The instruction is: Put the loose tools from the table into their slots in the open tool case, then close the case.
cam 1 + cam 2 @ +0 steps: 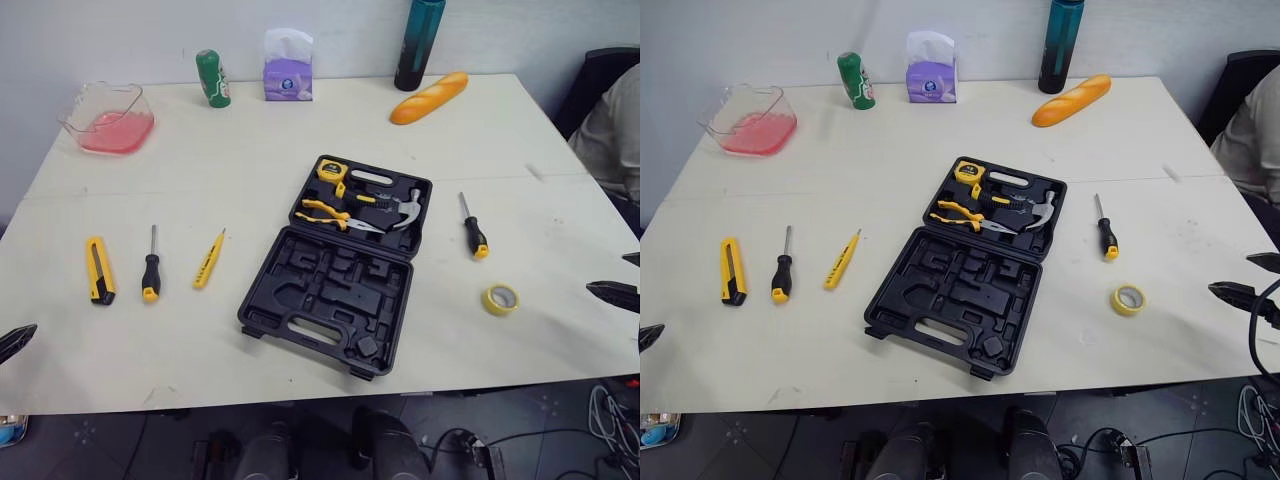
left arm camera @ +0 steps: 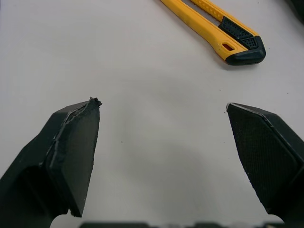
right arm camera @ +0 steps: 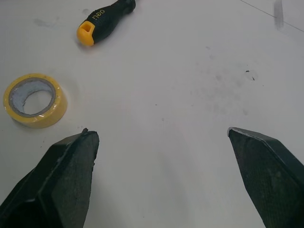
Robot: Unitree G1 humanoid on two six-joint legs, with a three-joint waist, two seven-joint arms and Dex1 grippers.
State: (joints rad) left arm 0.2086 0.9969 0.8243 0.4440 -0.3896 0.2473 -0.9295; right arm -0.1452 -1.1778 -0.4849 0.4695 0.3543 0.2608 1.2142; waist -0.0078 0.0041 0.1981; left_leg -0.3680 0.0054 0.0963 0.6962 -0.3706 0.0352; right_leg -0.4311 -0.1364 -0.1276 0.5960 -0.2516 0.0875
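The black tool case [image 1: 335, 270] lies open mid-table; its far half holds a tape measure [image 1: 331, 170], pliers [image 1: 325, 213] and a hammer [image 1: 405, 208], while the near half's slots are bare. To its left lie a yellow utility knife [image 1: 99, 270], a black-handled screwdriver [image 1: 151, 265] and a yellow tester pen [image 1: 209, 259]. On the right are a second screwdriver [image 1: 473, 228] and a yellow tape roll [image 1: 501, 299]. My left gripper [image 2: 162, 105] hangs open at the front left edge, just short of the knife [image 2: 213, 26]. My right gripper [image 3: 161, 132] is open at the right edge, beside the tape roll [image 3: 33, 99].
Along the far edge stand a clear container with pink contents [image 1: 107, 118], a green can [image 1: 213, 78], a purple tissue box [image 1: 288, 68], a dark bottle [image 1: 419, 42] and a bread loaf [image 1: 429, 97]. A person [image 1: 612, 125] sits at the right side.
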